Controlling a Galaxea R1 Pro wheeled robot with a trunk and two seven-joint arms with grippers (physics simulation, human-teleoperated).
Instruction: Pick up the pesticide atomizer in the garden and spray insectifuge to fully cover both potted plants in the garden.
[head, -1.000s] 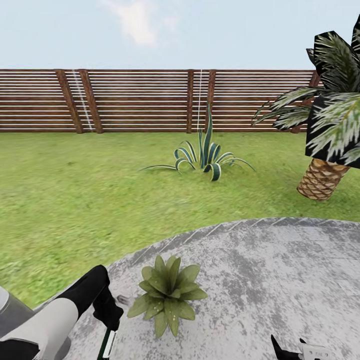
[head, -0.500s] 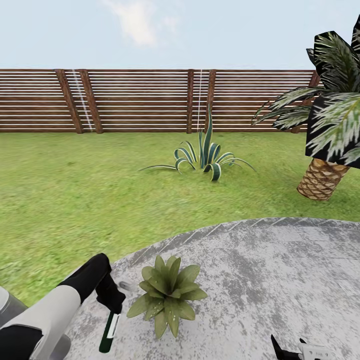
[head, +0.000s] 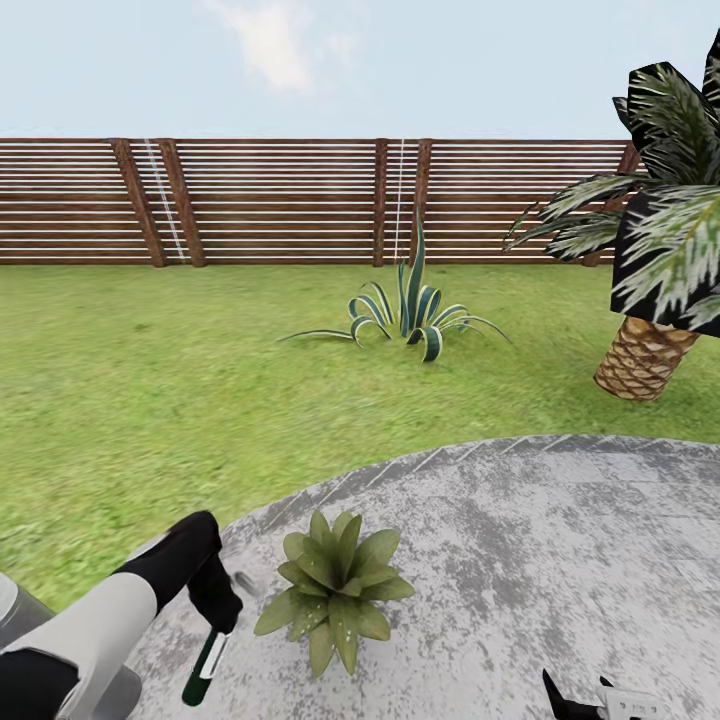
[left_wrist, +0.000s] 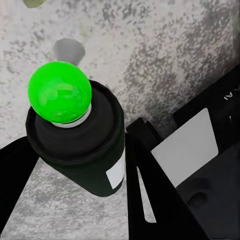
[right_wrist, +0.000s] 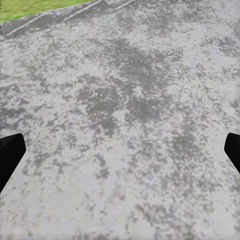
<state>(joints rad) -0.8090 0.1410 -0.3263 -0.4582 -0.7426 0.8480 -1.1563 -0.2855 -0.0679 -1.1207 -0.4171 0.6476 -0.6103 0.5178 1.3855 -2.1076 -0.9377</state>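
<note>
At the lower left of the head view the left gripper (head: 218, 612) is clamped on the atomizer (head: 203, 668), its dark green body hanging down over the patio (head: 520, 560). Just right of it sits a potted plant (head: 335, 590). The wrist view shows the bottle (left_wrist: 82, 140) pinched between black fingers (left_wrist: 145, 185). The right gripper (right_wrist: 120, 150) hangs spread wide over bare paving.

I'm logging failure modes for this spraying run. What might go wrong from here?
The left gripper holds the pesticide atomizer tilted, beside the potted plant, so spray may land on the patio instead. Its far leaves might stay uncovered. The grip looks partial in the left wrist view, so the bottle might slip.
</note>
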